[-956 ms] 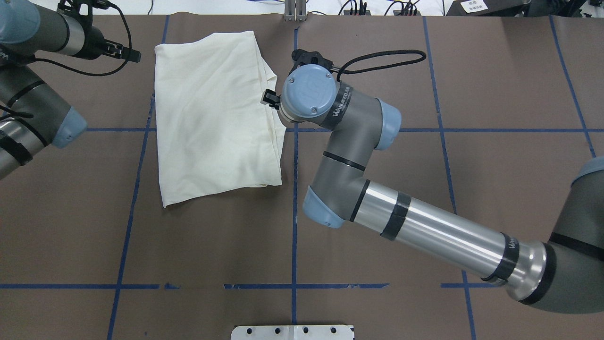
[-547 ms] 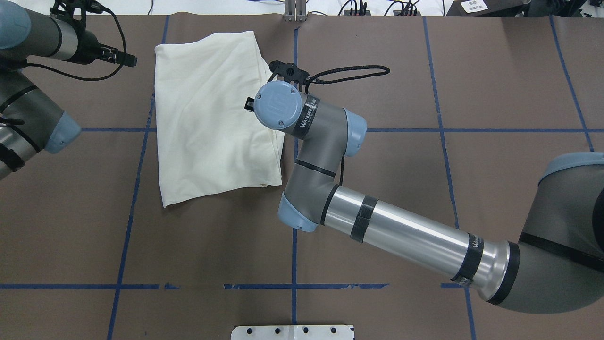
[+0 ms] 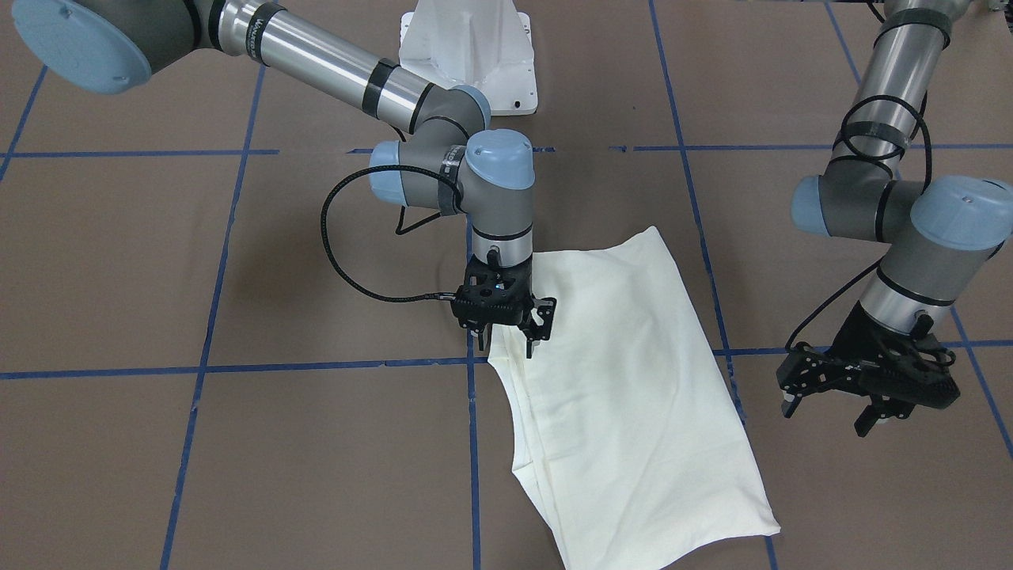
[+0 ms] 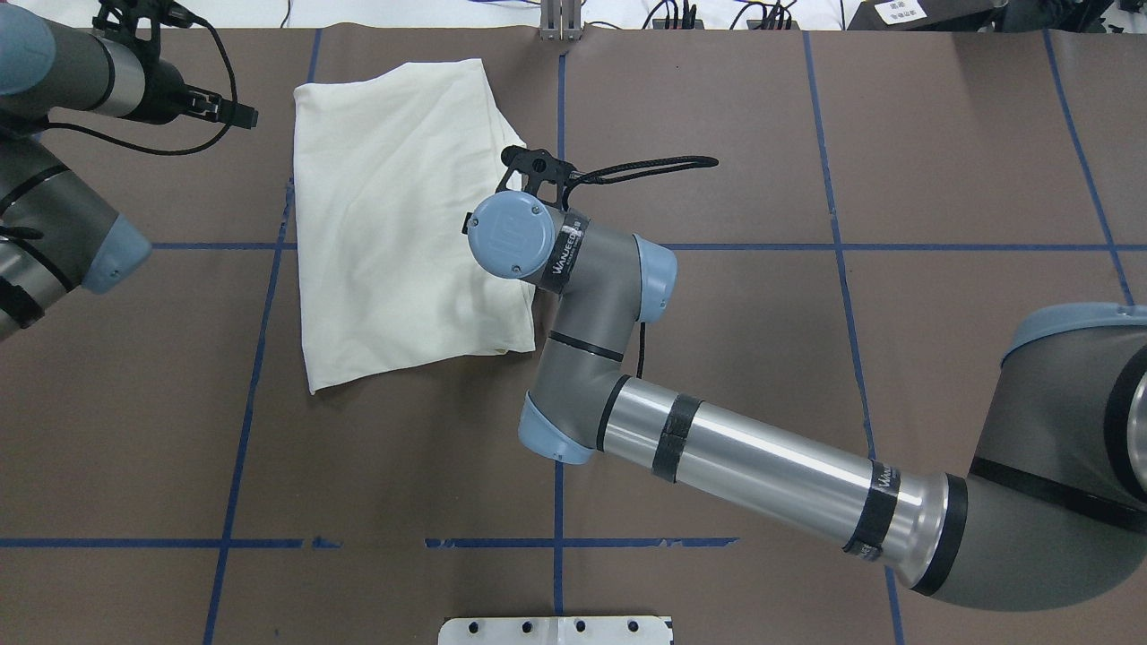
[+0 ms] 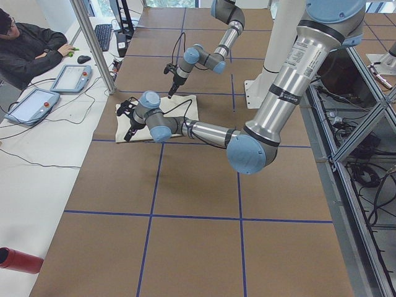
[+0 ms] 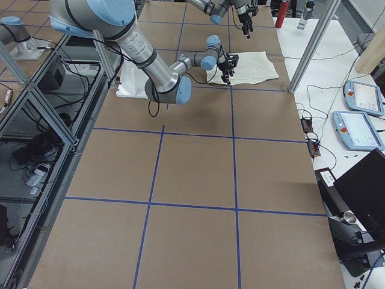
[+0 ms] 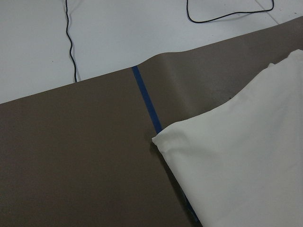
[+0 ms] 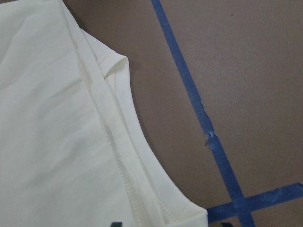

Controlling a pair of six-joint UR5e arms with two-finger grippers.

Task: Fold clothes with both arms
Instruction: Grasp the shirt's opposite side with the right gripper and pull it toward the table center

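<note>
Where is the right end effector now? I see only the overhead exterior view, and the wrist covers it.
Observer: The front-facing view shows the right end effector pointing down at the T-shirt edge, beside a blue tape crossing.
Operator: Is it open?
Observer: Yes; its jaws stand apart, one over cloth, one over bare table.
Operator: And the left end effector?
Observer: The left end effector is open too, over the table beside the T-shirt, not touching it.

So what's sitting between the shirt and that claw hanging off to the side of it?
Nothing but brown table covering crossed by blue tape. The front-facing view shows the stretch between the left gripper and the shirt otherwise bare.
</note>
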